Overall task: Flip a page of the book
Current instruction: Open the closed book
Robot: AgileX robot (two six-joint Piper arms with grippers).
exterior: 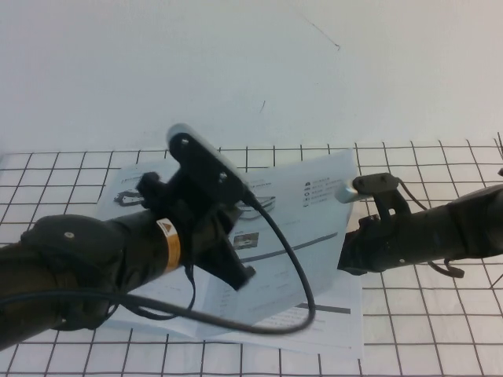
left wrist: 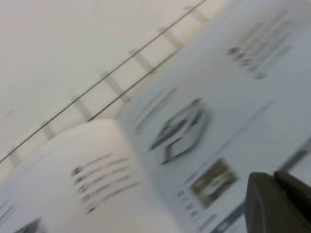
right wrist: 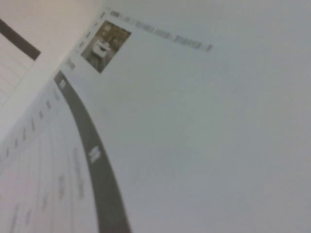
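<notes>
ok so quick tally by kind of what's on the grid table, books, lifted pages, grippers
book: 1, lying open on the grid table
page: 1, lifted off the book
grippers: 2, left gripper over the book's middle, right gripper shut, at the page's right edge
total: 4

Left gripper (exterior: 236, 271): over the middle of the book, high above the table; fingers hidden behind the arm's wrist.
Right gripper (exterior: 346, 255): at the right edge of the page, just right of the left gripper, closed.
Book (exterior: 330, 322): lies open on the table beneath both grippers.
Page (exterior: 314, 204): raised, tilted between the two grippers, its upper corner up-right.
Table (exterior: 440, 330): white with a black grid, around the grippers.
</notes>
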